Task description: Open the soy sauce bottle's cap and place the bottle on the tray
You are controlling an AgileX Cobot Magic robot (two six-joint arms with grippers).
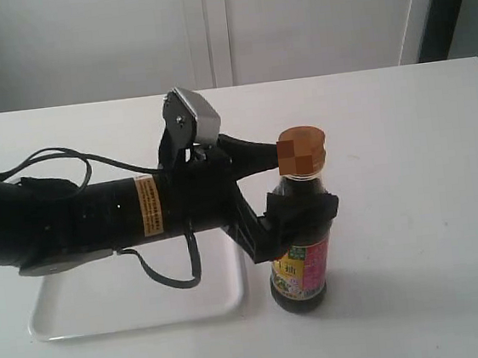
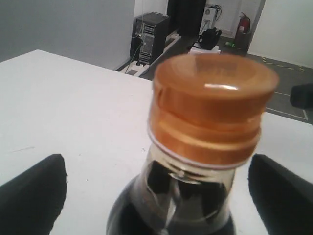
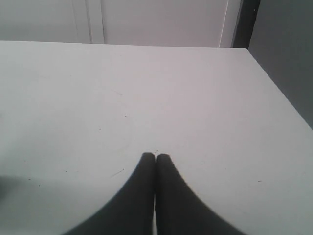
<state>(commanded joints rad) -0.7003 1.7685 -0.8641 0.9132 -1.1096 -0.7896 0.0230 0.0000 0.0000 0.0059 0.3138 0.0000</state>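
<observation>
My left hand (image 1: 296, 192) is open around the soy sauce bottle (image 1: 301, 245), which stands upright on the bench (image 1: 413, 212); its cap (image 2: 210, 105) is shut. The tray (image 1: 133, 305) lies beneath my forearm. My right hand (image 3: 155, 157) hovers pressed together.

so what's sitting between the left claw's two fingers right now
The soy sauce bottle: the left wrist view shows its neck and closed cap between the left claw's fingers. The exterior view shows them open around its shoulder.
</observation>
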